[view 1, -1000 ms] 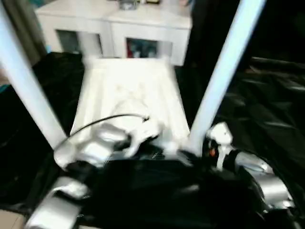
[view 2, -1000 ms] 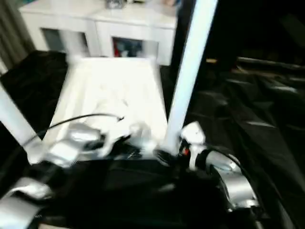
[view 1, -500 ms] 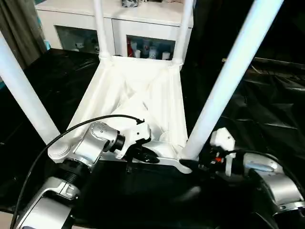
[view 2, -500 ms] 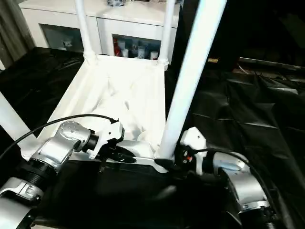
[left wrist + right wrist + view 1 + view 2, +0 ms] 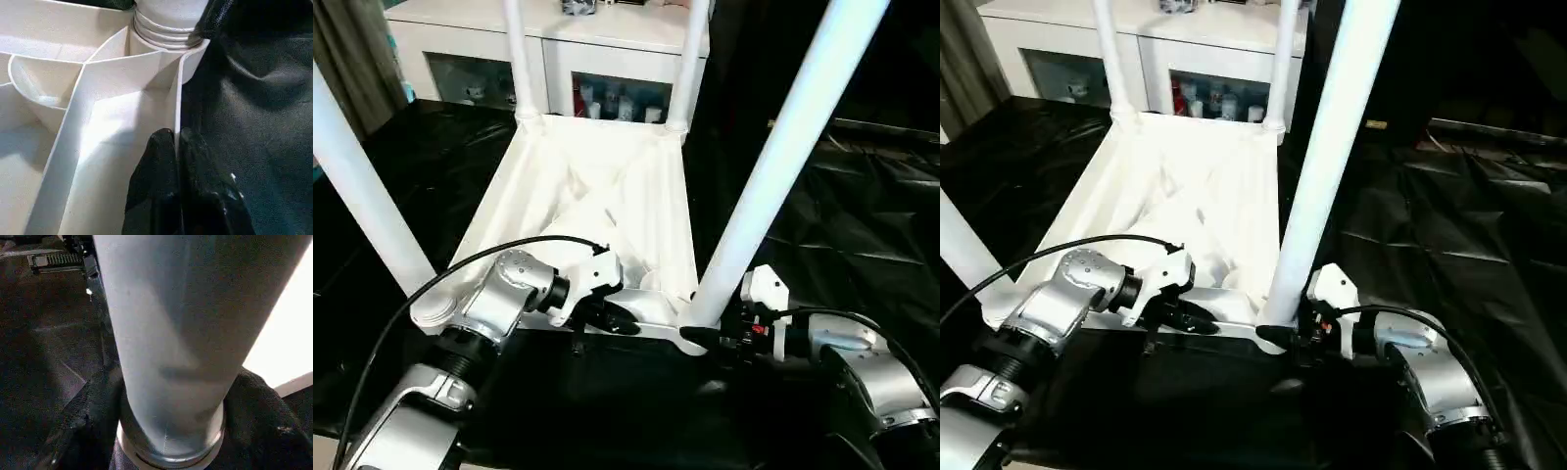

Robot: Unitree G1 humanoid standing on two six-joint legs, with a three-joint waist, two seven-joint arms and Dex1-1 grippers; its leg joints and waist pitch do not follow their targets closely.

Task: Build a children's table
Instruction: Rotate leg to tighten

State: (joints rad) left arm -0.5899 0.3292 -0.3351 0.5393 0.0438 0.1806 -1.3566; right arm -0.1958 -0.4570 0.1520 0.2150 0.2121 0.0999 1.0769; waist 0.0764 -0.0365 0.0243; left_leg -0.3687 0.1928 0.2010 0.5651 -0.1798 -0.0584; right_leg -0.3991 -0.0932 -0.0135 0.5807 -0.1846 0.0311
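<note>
While the table (image 5: 597, 196) lies upside down at the frame's centre on black sheeting (image 5: 862, 225), its four smooth tapered legs stand up from round corner sockets and its ribbed plastic underside faces up. Low in the frame, the left gripper (image 5: 177, 147) is pinched on the near rim wall, and the right gripper (image 5: 705, 338) is clamped around the near right leg (image 5: 773, 166) at its base. A white cabinet (image 5: 607, 59) stands behind, at the top.

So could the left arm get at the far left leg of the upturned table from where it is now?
Probably not as things stand. The left gripper is shut on the near rim of the tabletop, and the far left leg stands at the opposite end, across the whole ribbed underside; it would have to let go and stretch.
</note>
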